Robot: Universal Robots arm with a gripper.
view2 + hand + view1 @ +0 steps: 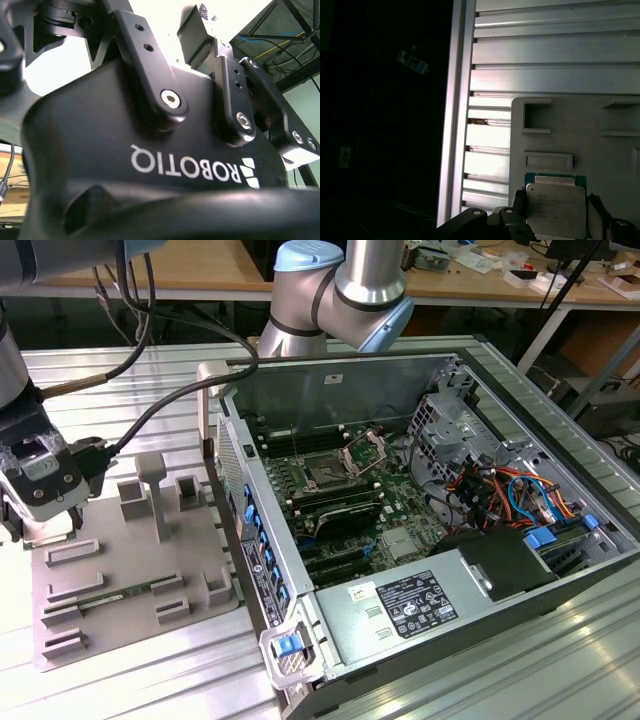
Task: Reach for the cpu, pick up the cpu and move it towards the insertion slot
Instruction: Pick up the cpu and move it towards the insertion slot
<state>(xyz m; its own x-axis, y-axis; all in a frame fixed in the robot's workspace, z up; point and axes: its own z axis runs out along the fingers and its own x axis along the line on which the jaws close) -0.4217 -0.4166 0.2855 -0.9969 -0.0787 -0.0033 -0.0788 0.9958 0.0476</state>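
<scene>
In the first wrist view the cpu (555, 207), a small square chip with a silvery-white top and a green rim, lies over the grey tray (605, 160). My gripper (556, 217) is shut on it, with a dark finger (519, 206) against each of two opposite edges. The chip is off the tray. In the exterior view the gripper (40, 525) hangs over the tray's (130, 575) far corner on the exterior view's left and hides part of the chip. The insertion slot (326, 473), with its silver frame hinged open, sits on the green board inside the open computer case, far from the gripper.
The tray carries raised posts (150, 490) and several rectangular recesses. The case's upright metal wall (235, 470) stands between tray and board. Cable bundles (500, 490) and a power supply (410, 605) fill the case's right side. The ribbed aluminium table (545, 55) ends near the tray.
</scene>
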